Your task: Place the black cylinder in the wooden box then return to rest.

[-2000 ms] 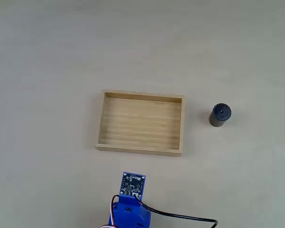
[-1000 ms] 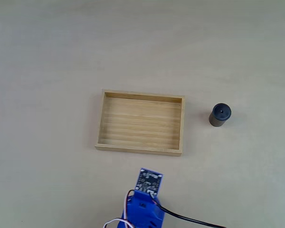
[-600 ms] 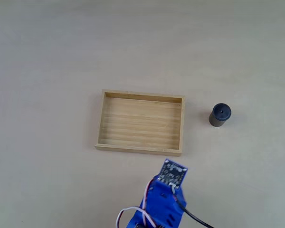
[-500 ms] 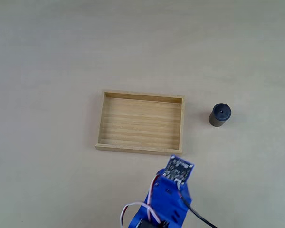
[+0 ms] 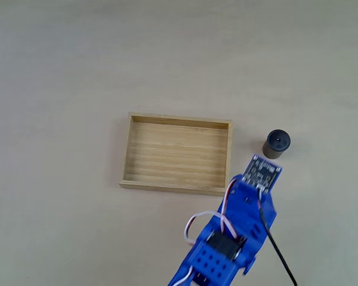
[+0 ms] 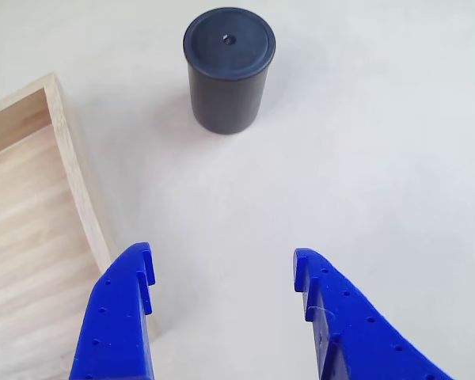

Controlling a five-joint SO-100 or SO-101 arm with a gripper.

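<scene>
Reaching toward the black cylinder [image 6: 228, 67] with our jaws apart and empty, we see it upright on the worktop [image 6: 396, 158] just beside the wooden box [image 6: 71, 170]. One blue fingertip [image 6: 138, 265] overhangs the box wall and could snag it, or a skewed approach could topple the cylinder.

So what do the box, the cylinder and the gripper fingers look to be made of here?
The wooden box looks like pale unfinished wood: grain lines run along its floor. The black cylinder seems to be matte dark plastic, smooth, with a small dimple in its lid. The gripper's blue fingers look like printed plastic, dotted with small holes.
</scene>
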